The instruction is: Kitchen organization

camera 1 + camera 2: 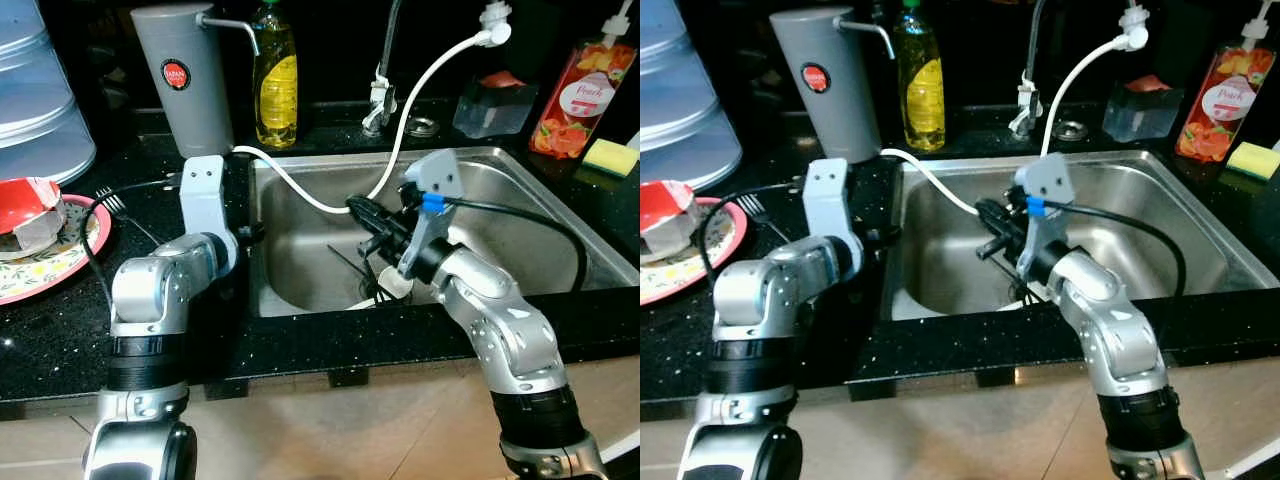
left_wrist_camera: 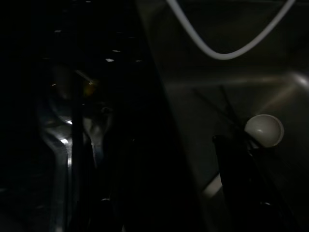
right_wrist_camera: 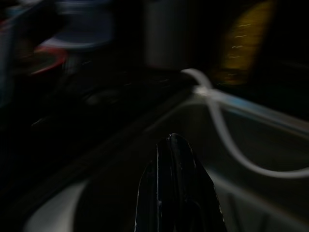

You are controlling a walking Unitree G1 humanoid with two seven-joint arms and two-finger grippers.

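The stainless-steel sink basin [image 1: 520,215] is set into the black speckled desk [image 1: 60,330]. A white flexible hose [image 1: 420,95] droops from the tap area into the basin. A small white round object [image 2: 264,129] and thin dark utensils [image 1: 350,268] lie on the basin floor. A silver fork [image 1: 118,207] rests beside a red floral plate [image 1: 60,262] on the desk to the left of the basin.

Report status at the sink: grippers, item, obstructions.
Right gripper shut, empty, over the sink. Left gripper at the sink's left rim, fingers unclear. White spoon on the sink bottom. White hose droops across the basin.
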